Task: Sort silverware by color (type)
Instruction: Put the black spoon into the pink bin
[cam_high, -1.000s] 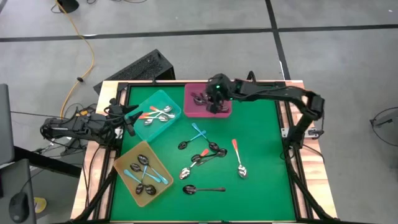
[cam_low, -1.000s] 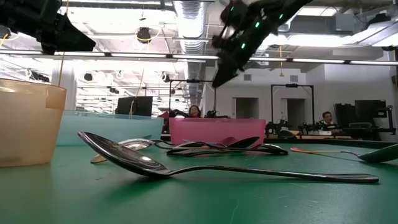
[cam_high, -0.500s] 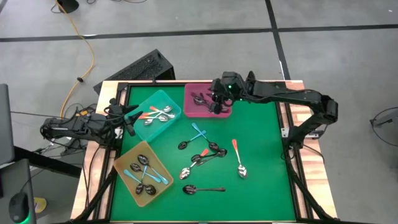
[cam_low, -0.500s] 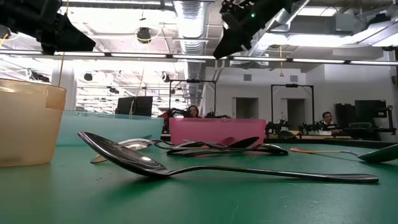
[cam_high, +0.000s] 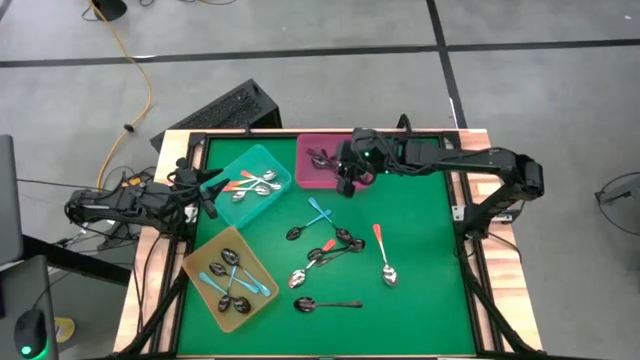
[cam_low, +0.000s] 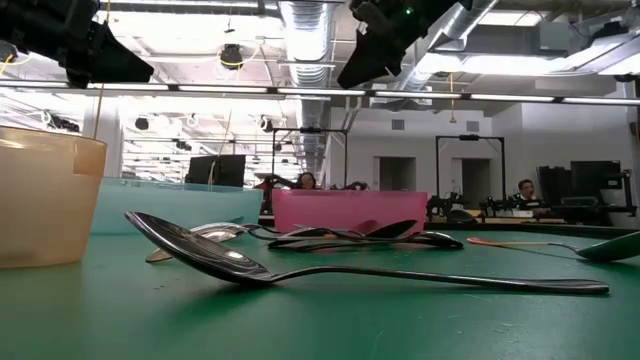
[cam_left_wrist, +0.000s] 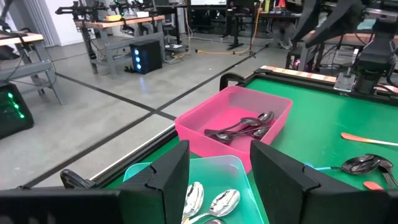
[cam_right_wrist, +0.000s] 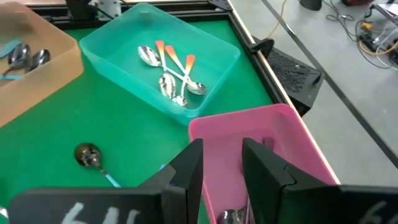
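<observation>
Green tabletop (cam_high: 420, 250), wood-edged. Far edge: pink tray (cam_high: 318, 170). Near left edge: teal tray (cam_high: 250, 185), and toward the near left corner, yellow tray (cam_high: 230, 290). Centre: loose spoons (cam_high: 330, 250), with blue, orange-red and dark handles, several overlapping; one dark spoon (cam_high: 325, 304) apart, toward the near edge.

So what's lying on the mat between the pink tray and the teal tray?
Nothing: in the high view, only bare green mat separates the pink tray from the teal tray.

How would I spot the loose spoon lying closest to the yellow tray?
Start at the yellow tray on the green table. Just beside it lies an all-dark spoon, alone, with no coloured handle, apart from the tangled pile of spoons mid-table.
</observation>
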